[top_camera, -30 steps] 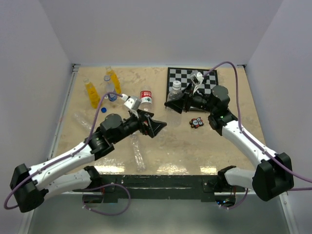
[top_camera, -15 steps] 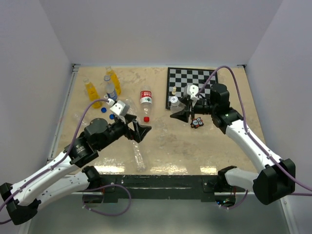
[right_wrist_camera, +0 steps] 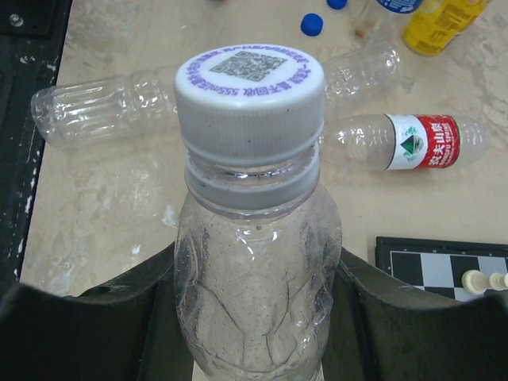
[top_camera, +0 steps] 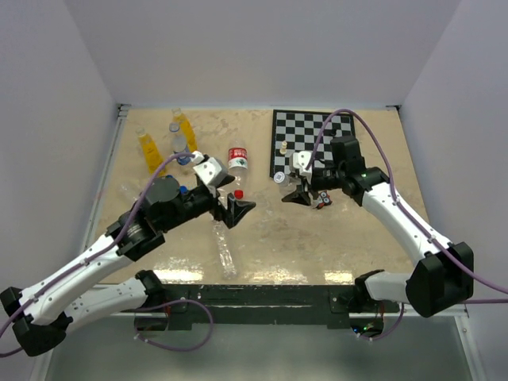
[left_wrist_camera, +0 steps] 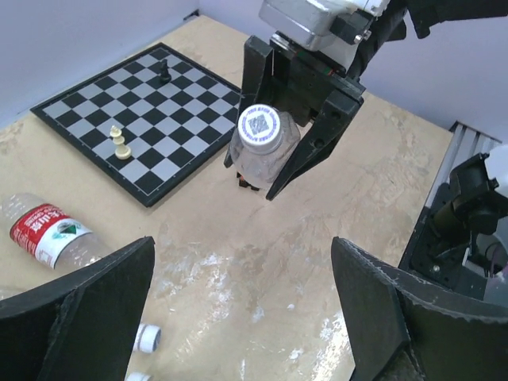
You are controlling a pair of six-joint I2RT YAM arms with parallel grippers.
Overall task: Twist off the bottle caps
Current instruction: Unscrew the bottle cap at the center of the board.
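Note:
My right gripper (top_camera: 292, 189) is shut on a small clear bottle (right_wrist_camera: 258, 270), held upright by its shoulders just off the chessboard's near corner. Its white ribbed cap (right_wrist_camera: 249, 79) with purple print is screwed on and also shows in the left wrist view, cap (left_wrist_camera: 260, 127) facing the camera. My left gripper (top_camera: 238, 208) stands open with nothing between its fingers (left_wrist_camera: 75, 309), a short way left of that bottle and aimed at it. Two orange bottles (top_camera: 148, 151) and a blue-labelled clear bottle (top_camera: 180, 143) stand at the far left.
A red-labelled clear bottle (top_camera: 237, 159) lies between the arms, a red cap (top_camera: 238, 193) near it. A long clear bottle (top_camera: 224, 248) lies near the front. Loose blue caps (right_wrist_camera: 312, 24) lie on the table. The chessboard (top_camera: 313, 131) holds a few pieces.
My right gripper has brought the clear bottle off the chessboard toward the table's middle. My left gripper drew back to the left, then came right again, still open.

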